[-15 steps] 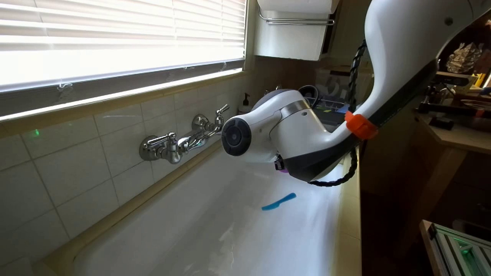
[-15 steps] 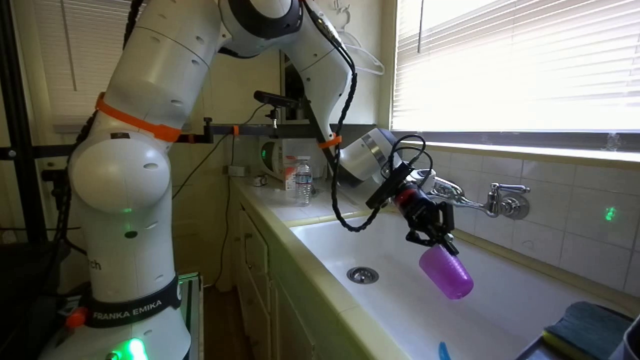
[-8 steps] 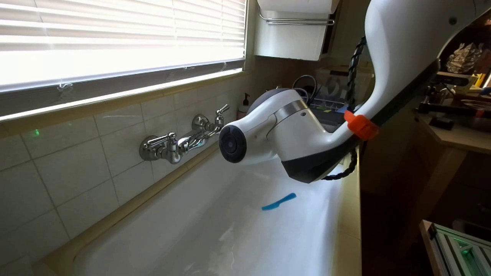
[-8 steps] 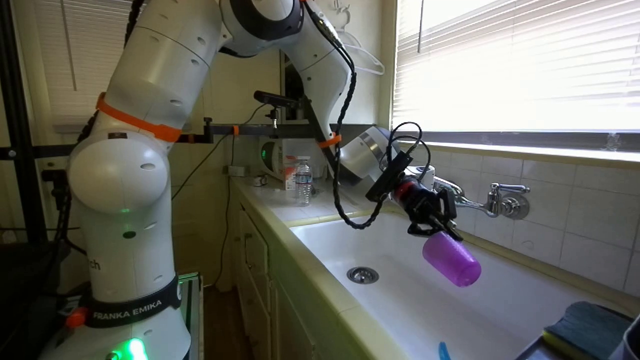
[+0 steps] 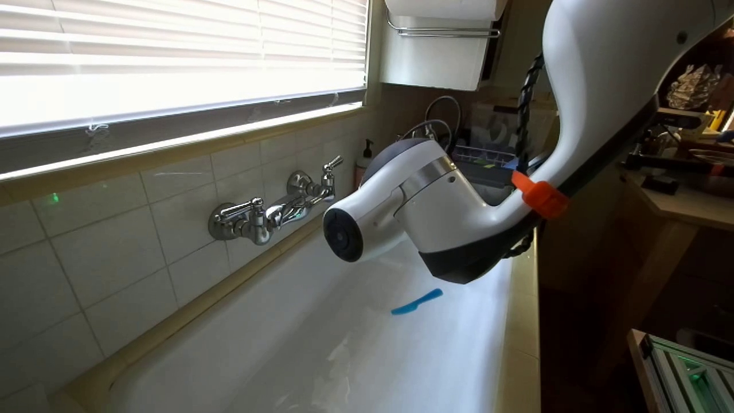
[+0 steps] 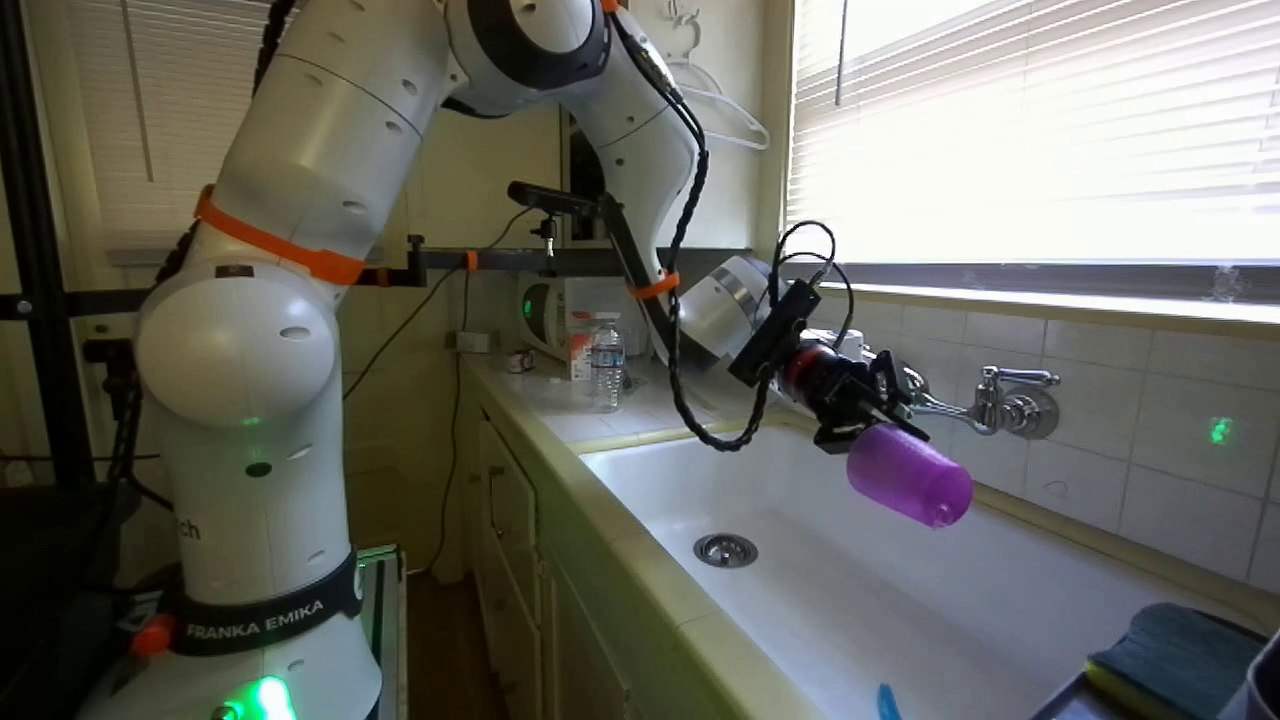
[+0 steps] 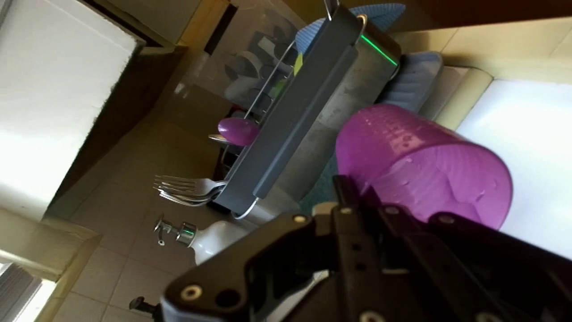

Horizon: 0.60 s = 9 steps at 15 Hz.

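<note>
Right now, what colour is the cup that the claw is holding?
The cup is purple, showing best in the wrist view, inside and out.

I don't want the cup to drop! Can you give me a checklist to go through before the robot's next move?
1. Jaws shut on the purple cup: ok.
2. Cup held up off the floor of the sink: ok.
3. Cup upright: not ok, it is tipped well over.
4. Cup with no water in it: cannot tell, not all of its inside shows.
5. Blue knife apart from the cup: ok, it lies in the sink.
6. Forks apart from the cup: ok.
</note>
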Tool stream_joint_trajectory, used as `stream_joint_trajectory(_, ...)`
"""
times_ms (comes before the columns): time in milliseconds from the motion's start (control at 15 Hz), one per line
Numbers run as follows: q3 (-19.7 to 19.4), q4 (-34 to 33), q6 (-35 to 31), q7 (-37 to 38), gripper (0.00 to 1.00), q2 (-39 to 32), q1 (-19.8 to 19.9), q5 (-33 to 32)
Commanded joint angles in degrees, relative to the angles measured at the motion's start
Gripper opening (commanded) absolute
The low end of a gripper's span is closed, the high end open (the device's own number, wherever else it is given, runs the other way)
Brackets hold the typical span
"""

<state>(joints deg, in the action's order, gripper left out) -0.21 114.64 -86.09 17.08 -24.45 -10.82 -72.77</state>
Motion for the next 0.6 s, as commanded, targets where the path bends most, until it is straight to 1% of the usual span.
stream_joint_trajectory(0,1.7,-1.9,5.4,-3.1,0.01,-2.1,0.6,-4.0)
stream_joint_trajectory(533,3.0,-3.5,12.7,-7.3,0.01,-3.7,0.5,-10.9)
